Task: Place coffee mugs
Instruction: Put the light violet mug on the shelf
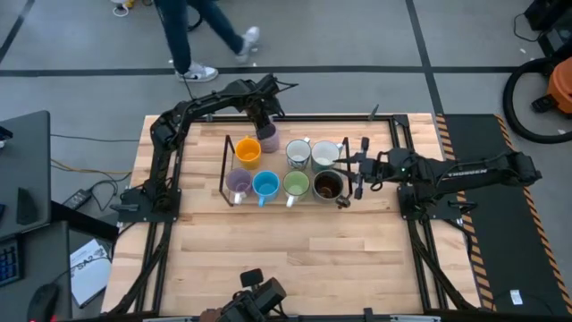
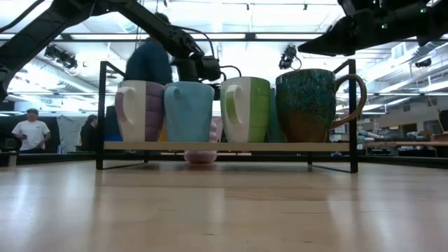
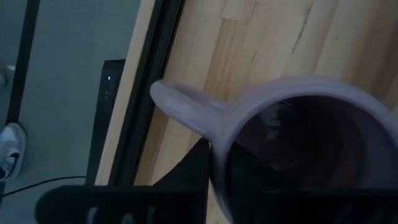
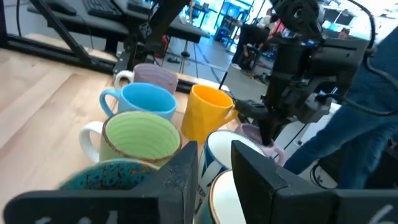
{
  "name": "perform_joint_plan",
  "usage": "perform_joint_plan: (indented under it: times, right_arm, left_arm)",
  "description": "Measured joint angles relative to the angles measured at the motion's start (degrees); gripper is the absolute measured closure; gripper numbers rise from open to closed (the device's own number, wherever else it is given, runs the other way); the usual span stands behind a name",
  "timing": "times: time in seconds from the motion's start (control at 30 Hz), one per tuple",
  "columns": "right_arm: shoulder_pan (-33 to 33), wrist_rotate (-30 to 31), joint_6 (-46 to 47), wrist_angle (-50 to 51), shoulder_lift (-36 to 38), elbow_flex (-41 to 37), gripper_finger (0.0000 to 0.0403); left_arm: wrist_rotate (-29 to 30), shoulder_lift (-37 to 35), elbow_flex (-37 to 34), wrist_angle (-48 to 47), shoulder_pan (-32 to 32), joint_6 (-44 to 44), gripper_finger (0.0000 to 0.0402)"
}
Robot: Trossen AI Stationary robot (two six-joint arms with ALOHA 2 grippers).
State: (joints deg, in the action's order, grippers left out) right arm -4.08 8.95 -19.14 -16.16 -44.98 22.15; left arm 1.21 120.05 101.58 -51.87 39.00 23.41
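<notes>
A black wire rack [image 1: 224, 166] holds seven mugs. The near row is purple [image 1: 238, 185], blue [image 1: 265, 185], green [image 1: 296, 185] and dark brown [image 1: 328, 186]. Behind them stand orange [image 1: 248, 152], patterned white [image 1: 298, 154] and pale white [image 1: 325, 154]. A lavender mug [image 1: 269, 139] is just beyond the rack's far side, with my left gripper [image 1: 264, 122] shut on it from above. My right gripper [image 1: 361, 166] is open at the rack's right end, level, touching nothing. My left gripper holds the lavender mug by its rim wall [image 3: 219, 149], right beside the handle [image 3: 180, 109]. One finger [image 3: 186, 183] shows outside the wall; the other is lost in the dark inside. The fingers point steeply down. The mug is upright, its bottom [image 2: 201, 157] low behind the rack; whether it rests on the table I cannot tell.
A person [image 1: 201, 36] walks on the floor beyond the table's far edge, and others stand in the room behind [image 2: 30, 129]. The bare wooden tabletop [image 1: 286, 250] stretches in front of the rack. A dark camera mount [image 1: 255, 300] sits at the near edge.
</notes>
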Motion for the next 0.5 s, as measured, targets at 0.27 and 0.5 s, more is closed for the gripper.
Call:
perform_joint_plan:
  times: [0.27,0.5]
  right_arm:
    - [-0.2,0.0,-0.1,0.1,-0.3,0.0,0.0300]
    - [-0.2,0.0,0.1,0.0,-0.3,0.0,0.0300]
  left_arm:
    - [-0.2,0.0,0.0,0.1,0.0,0.1,0.0372]
    - [1.3,0.0,0.8,-0.3,-0.9,0.6,0.0372]
